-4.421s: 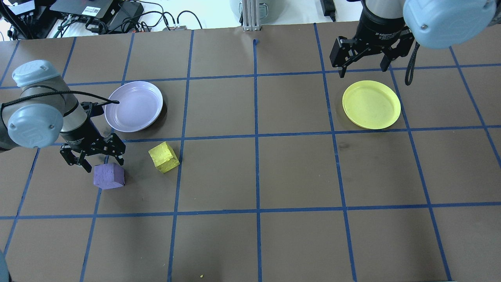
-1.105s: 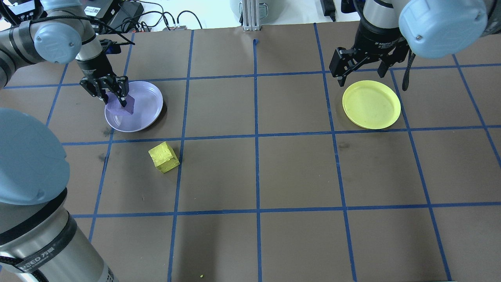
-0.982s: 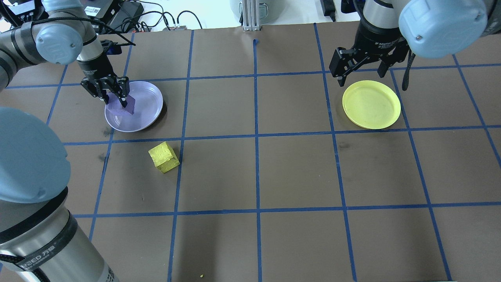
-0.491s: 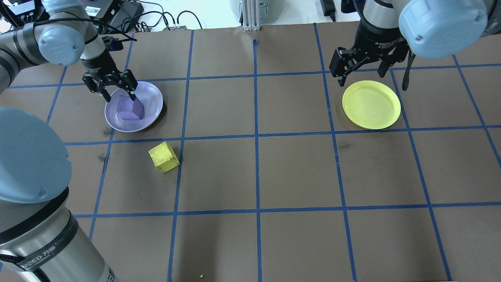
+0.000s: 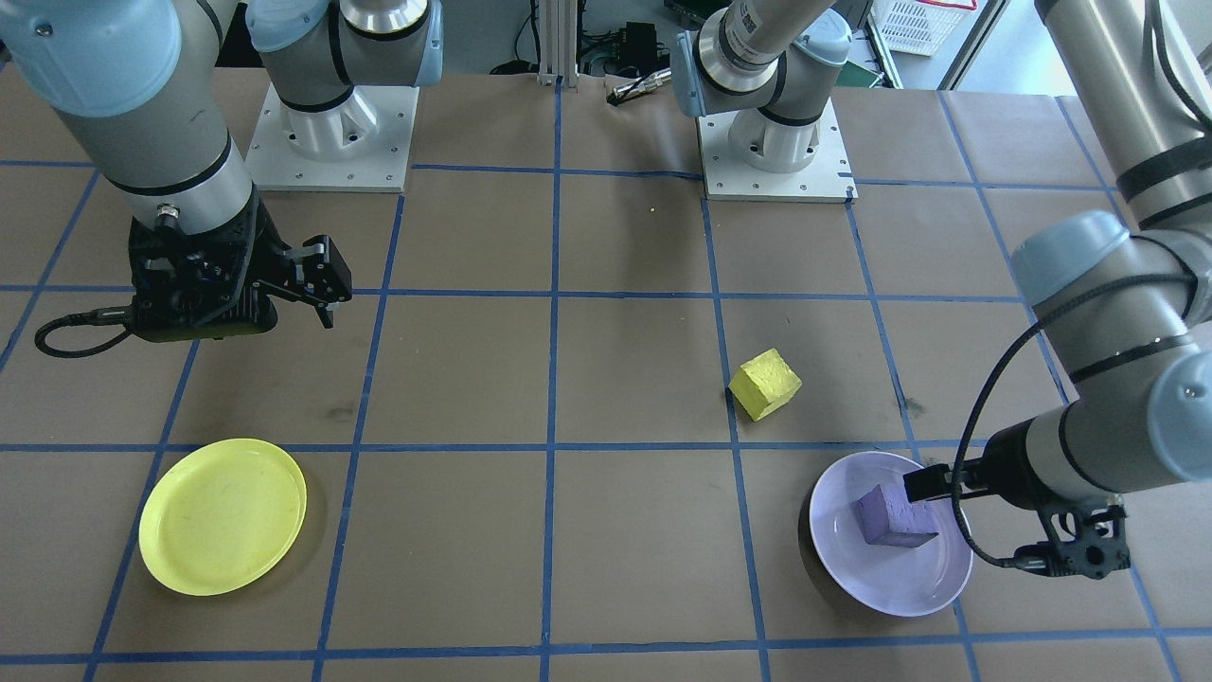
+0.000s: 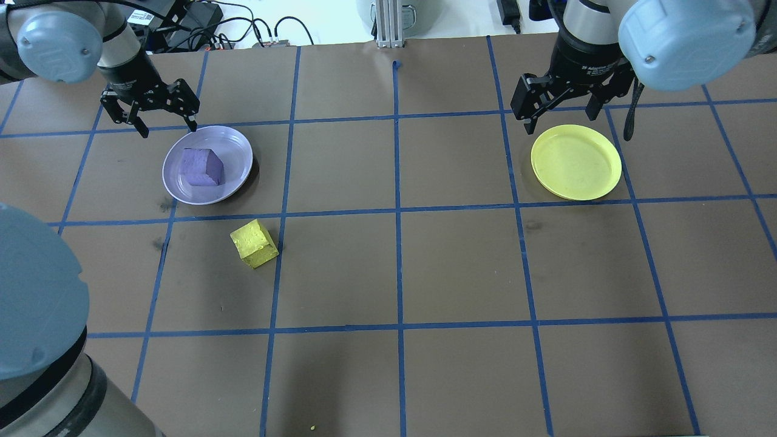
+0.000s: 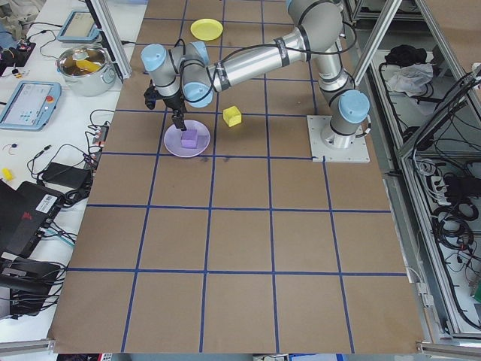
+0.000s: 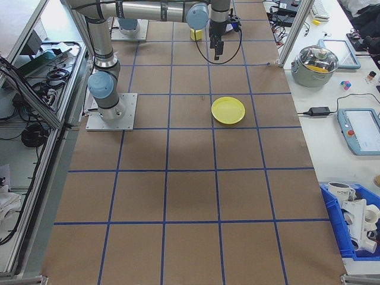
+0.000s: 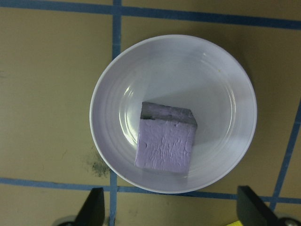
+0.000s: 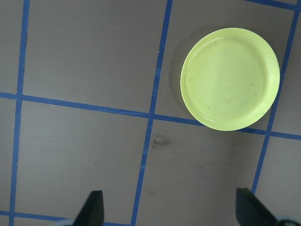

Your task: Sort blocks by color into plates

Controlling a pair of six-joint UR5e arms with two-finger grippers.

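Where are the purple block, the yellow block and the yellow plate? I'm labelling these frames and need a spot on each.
purple block [image 6: 200,165], overhead view, on its top face.
yellow block [image 6: 254,242], overhead view, on its top face.
yellow plate [image 6: 576,161], overhead view, on its bare centre.

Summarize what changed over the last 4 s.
The left end effector carried the purple block from the table into the lavender plate, released it, and pulled back open. The yellow block, yellow plate and open right end effector stayed put.
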